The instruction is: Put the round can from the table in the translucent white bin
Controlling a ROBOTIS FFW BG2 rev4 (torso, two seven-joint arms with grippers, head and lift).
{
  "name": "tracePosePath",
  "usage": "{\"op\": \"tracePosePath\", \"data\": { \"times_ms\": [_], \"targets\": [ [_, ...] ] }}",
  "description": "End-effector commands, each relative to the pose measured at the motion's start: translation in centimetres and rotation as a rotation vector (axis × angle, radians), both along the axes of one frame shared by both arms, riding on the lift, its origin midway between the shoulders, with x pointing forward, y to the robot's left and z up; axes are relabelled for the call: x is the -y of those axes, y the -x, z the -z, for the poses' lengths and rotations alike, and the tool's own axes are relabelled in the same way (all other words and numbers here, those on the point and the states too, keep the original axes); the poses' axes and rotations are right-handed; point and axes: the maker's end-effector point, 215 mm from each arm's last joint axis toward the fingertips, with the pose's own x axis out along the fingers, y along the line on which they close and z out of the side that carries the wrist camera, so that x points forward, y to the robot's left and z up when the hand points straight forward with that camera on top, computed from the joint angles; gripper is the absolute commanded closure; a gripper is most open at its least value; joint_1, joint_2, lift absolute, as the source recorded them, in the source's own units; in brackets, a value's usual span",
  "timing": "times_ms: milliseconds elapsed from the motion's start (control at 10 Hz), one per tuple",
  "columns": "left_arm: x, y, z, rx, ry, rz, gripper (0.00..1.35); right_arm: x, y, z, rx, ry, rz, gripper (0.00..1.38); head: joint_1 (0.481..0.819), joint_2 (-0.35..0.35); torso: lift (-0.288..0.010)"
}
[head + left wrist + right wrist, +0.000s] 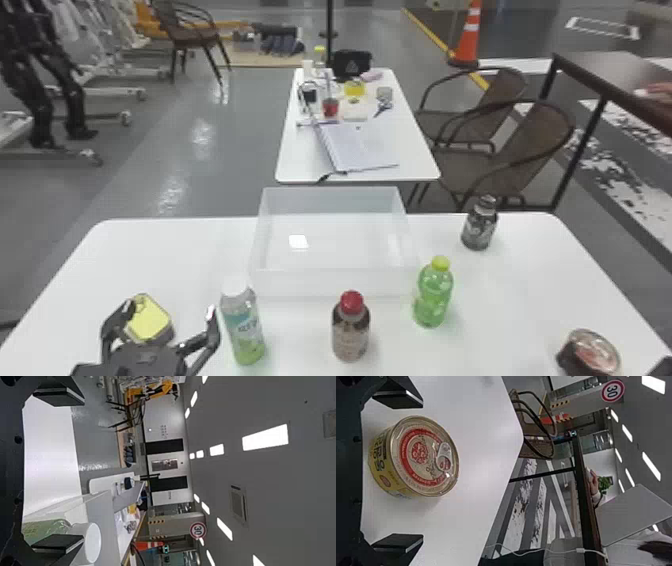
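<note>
To the near right of the translucent white bin, the round can stands on the surface between the widely parted, empty right jaws, best centred on it, then closed evenly before lifting, while the left jaws gape empty

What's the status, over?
Black left gripper open. Black right gripper open at round yellow metal can, on white table. Green plastic bottle between can and translucent white bin.
</note>
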Motion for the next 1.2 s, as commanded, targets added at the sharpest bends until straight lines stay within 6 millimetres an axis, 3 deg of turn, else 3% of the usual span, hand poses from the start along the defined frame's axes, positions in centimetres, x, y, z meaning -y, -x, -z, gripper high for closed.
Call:
{"op": "tracePosePath", "data": {
  "times_ms": [0, 500, 900, 1000, 1100],
  "targets": [
    [0.0, 0.0, 0.0, 0.001, 0.002, -0.001, 0.09, 0.5, -0.2, 0.0, -0.007, 0.003, 0.001, 0.11, 0.549, 0.0, -0.1],
    [0.0, 0.1, -0.2, 0.008, 0.009, -0.001, 0.09, 0.5, -3.1, -0.2, -0.003, 0.012, -0.026, 0.11, 0.549, 0.0, -0.1],
    [-0.5, 0.3, -0.2, 0.015, 0.012, -0.008, 0.09, 0.2, -3.1, 1.9, -0.026, 0.002, -0.041, 0.11, 0.549, 0.0, -0.1],
    [-0.5, 0.3, -0.3, 0.019, 0.011, -0.009, 0.09, 0.3, -3.1, 1.8, -0.025, 0.017, -0.043, 0.25, 0.549, 0.0, -0.1],
    [-0.4, 0.3, -0.3, 0.018, 0.013, -0.006, 0.09, 0.5, -3.5, 0.6, -0.005, 0.082, -0.054, 0.71, 0.549, 0.0, -0.1]
  ]
}}
